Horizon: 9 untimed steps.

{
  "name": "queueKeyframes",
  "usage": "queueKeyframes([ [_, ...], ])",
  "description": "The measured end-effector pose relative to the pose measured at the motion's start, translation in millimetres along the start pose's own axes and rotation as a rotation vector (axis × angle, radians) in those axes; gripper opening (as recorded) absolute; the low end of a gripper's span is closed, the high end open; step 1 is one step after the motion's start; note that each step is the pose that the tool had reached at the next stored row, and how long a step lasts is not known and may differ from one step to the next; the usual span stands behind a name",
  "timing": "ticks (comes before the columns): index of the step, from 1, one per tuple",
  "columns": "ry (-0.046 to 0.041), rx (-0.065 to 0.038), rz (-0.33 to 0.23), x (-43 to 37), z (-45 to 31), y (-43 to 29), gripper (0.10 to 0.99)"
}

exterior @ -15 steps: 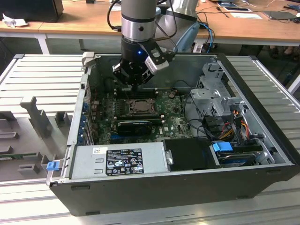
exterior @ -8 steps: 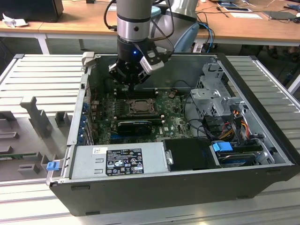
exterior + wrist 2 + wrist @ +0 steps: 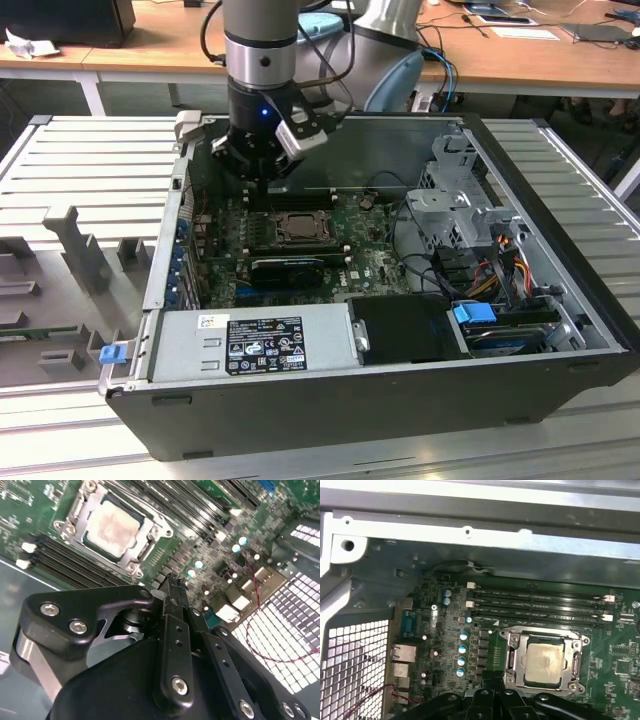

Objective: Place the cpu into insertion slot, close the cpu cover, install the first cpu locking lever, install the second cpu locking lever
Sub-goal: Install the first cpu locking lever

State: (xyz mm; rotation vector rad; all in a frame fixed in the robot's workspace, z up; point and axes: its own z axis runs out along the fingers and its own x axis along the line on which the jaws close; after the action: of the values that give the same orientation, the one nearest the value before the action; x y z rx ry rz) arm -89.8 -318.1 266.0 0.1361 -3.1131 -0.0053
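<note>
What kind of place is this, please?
Probably a robotics lab or workshop: an open computer case lies on a slatted metal table, a robot arm reaches into it, and wooden desks stand behind.

In the exterior view the cpu (image 3: pixel 297 229) is too small for us to read any detail, & the arm (image 3: pixel 260 50) is cut off by the frame edge. In the first wrist view the end effector (image 3: pixel 497 697) is cut off too; we can't tell if the cpu cover (image 3: pixel 515 661) is latched. In the second wrist view the end effector's housing hides much of the motherboard (image 3: pixel 210 555).
</note>
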Motion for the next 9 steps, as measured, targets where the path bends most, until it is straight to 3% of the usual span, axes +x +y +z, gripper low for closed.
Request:
queueKeyframes([
  [3, -0.0032, 0.0, 0.0, 5.9, 1.0, 1.6, 0.106],
  [6, -0.0034, -0.001, 0.0, 6.4, 1.8, 6.4, 0.106],
  [9, -0.0056, -0.011, 0.0, 9.4, 2.6, 10.5, 0.106],
])
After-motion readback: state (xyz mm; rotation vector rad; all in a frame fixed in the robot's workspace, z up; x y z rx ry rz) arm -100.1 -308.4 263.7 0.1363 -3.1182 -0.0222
